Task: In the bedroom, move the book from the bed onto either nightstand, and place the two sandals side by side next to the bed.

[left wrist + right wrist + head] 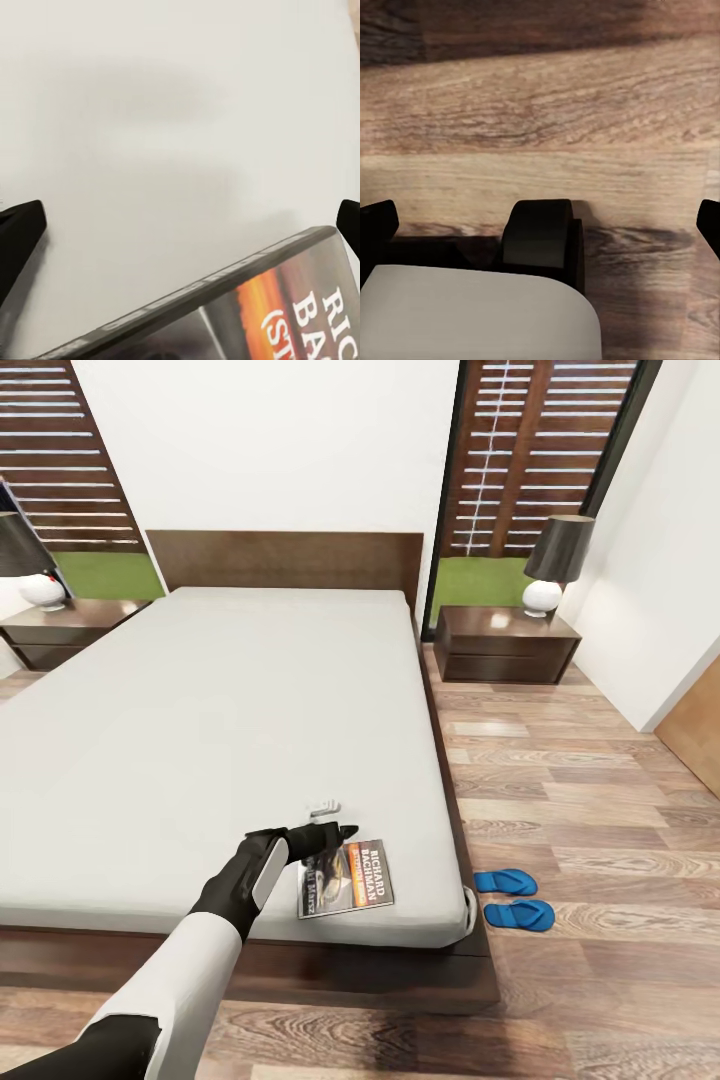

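The book (355, 875) lies flat on the pale grey mattress of the bed (230, 710), near its front right corner, its dark cover with the orange band facing up. My left gripper (335, 838) hovers over the book's far left edge. In the left wrist view the left gripper (184, 225) is open, its fingertips (19, 240) wide apart, and the book (262, 315) sits just below them. The two sandals, one (505, 881) nearer the bed and one (520, 915) in front of it, lie side by side on the floor right of the bed. My right gripper (542, 225) is open over the floorboards.
One nightstand (505, 640) at the bed's right carries a dark-shaded lamp (555, 565); another nightstand (60, 625) at the left holds a similar lamp (30, 565). Wood-plank floor (600, 780) runs along the right side. In the right wrist view a black wheel (540, 236) of my base shows.
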{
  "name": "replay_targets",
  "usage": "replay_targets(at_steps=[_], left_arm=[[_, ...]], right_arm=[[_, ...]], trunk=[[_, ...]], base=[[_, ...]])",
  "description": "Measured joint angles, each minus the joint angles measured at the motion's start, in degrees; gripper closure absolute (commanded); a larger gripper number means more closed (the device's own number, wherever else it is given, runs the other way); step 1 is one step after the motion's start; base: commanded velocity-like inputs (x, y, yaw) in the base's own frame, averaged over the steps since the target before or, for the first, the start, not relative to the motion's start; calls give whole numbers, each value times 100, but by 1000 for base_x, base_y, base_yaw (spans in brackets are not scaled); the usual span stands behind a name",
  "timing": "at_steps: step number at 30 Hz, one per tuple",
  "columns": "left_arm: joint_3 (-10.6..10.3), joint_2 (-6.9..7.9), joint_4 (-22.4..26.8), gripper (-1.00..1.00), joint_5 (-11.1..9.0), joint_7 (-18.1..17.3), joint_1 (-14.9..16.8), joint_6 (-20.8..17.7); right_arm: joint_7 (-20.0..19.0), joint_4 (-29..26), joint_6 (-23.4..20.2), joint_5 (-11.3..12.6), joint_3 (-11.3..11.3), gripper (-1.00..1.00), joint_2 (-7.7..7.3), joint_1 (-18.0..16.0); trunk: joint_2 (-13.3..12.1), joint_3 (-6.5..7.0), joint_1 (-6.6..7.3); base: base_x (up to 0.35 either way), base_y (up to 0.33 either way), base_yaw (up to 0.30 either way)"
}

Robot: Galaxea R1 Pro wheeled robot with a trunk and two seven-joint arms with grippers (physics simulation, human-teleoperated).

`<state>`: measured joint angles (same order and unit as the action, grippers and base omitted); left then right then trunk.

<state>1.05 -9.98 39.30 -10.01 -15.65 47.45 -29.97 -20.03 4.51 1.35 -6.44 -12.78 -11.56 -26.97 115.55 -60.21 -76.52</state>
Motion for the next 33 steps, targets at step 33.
replay_targets(at_steps=[33], left_arm=[[-1, 0, -5, -100, 21, 4, 0, 74]], right_arm=[[-7, 0, 0, -5, 0, -100, 0, -2]], trunk=[[0, 0, -1]], base=[[-63, 0, 0]])
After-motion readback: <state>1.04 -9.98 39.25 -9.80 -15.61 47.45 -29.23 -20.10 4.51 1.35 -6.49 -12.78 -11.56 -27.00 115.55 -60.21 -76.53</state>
